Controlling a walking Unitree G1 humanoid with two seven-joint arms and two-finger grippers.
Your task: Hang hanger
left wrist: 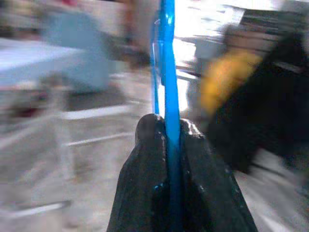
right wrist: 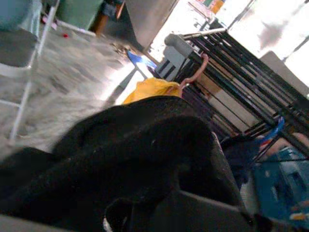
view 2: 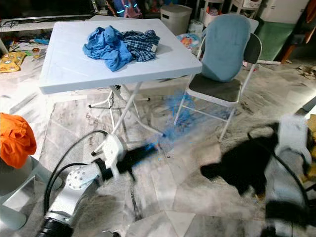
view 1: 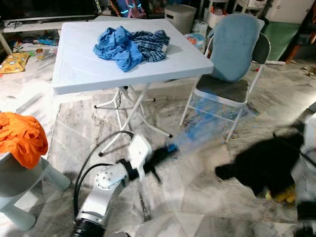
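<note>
Marble floor [view 1: 197,192] lay open between counter [view 1: 79,69] and chair [view 1: 232,64].
Left hand [left wrist: 169,145] pinched a blue hanger [left wrist: 168,58]; right hand's [view 2: 291,133] grip on black cloth [view 1: 269,165] was unclear.

Head pair looking forward and down from above, sharing the white surface [view 1: 89,69] left of centre, the chair [view 2: 222,59] right of centre and the marble floor [view 1: 197,197] near. Left wrist close behind its hand [left wrist: 173,140], facing along the blue hanger [left wrist: 168,72]. Right wrist pressed near black cloth [right wrist: 120,159], facing a dark rack [right wrist: 241,82].
</note>
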